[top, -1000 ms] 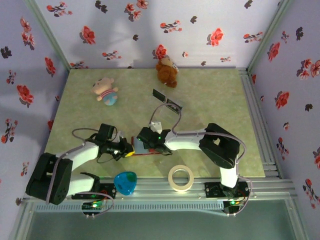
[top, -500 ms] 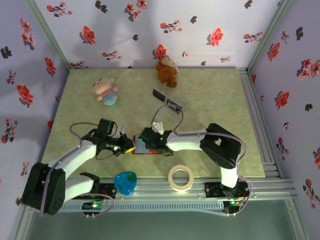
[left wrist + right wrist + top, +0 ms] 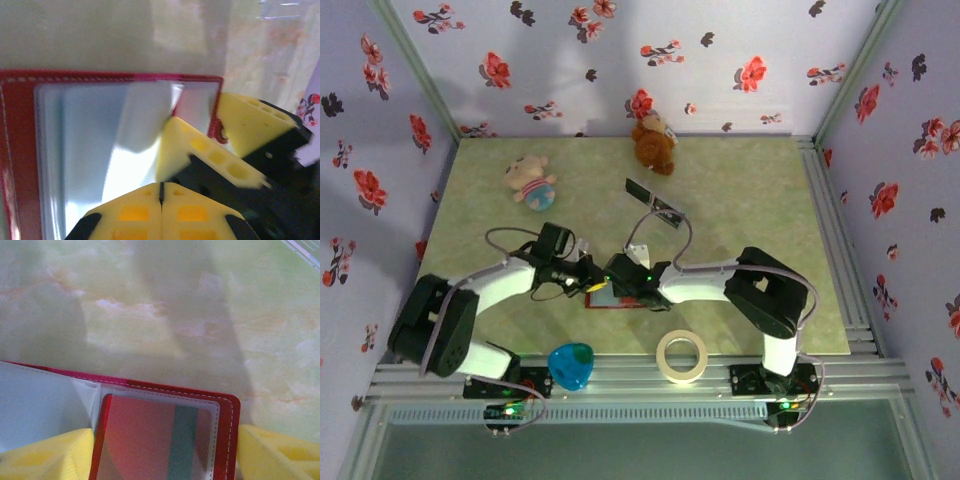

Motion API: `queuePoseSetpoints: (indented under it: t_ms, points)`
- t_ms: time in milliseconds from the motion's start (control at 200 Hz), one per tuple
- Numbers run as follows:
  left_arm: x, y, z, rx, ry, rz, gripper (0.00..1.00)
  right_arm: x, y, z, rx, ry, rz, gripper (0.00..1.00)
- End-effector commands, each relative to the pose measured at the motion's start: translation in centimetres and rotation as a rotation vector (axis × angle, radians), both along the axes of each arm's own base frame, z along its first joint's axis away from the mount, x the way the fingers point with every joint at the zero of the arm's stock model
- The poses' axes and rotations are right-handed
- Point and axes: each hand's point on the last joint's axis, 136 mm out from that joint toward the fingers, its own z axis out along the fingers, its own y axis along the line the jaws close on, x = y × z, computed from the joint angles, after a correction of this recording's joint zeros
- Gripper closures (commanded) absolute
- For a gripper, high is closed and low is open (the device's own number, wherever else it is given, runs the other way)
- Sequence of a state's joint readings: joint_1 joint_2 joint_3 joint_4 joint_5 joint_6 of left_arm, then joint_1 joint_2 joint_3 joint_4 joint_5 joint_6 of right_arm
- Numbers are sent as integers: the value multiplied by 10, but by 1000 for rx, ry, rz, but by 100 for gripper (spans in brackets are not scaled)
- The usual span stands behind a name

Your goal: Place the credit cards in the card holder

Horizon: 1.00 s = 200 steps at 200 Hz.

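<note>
The card holder (image 3: 20, 150) lies open on the green marbled tabletop (image 3: 750, 200), near the front edge and between the two tools. Its dark-red stitched border frames pale clear sleeves. A credit card (image 3: 150, 440) with a red face and a teal stripe is seen tucked inside one sleeve, at the corner of the holder.

The left tool (image 3: 161, 196) is fully shut – its yellow pads are pressed together with nothing between them – and its tip is held over the pale sleeves of the holder.

The right tool (image 3: 162, 454) is held wide open across the sleeve that carries the card. One yellow finger (image 3: 45, 455) is placed at the sleeve's inner edge, the other just beside the red border on the outer side. Nothing is seen to be lifted by it.

Two more cards are found farther back on the tabletop, well apart from the holder – a dark one (image 3: 642, 190) and a paler one (image 3: 667, 211), lying flat just beside each other. Whether their corners touch cannot be told.
</note>
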<state>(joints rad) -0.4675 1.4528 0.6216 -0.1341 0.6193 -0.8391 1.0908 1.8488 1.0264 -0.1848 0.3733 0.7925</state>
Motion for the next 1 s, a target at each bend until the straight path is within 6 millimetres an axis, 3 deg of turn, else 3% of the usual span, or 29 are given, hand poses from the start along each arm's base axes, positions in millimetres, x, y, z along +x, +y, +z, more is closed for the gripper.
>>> queuePoseSetpoints:
  t_ms: [0, 285, 525, 725, 995]
  points:
    - [7, -3, -10, 11, -22, 0, 100, -5, -2, -2, 3, 15, 38, 27]
    - [-13, 14, -46, 106, 58, -4, 100, -4, -13, -6, -24, 20, 11, 30]
    - [-39, 29, -63, 144, 116, 1, 100, -4, -19, -8, -29, 19, -10, 32]
    - [-47, 34, -69, 153, 135, 17, 100, -3, -32, -6, -68, 1, -30, 32]
    - [-47, 36, -69, 159, 132, 23, 100, -3, -47, 4, -170, -52, -39, 26]
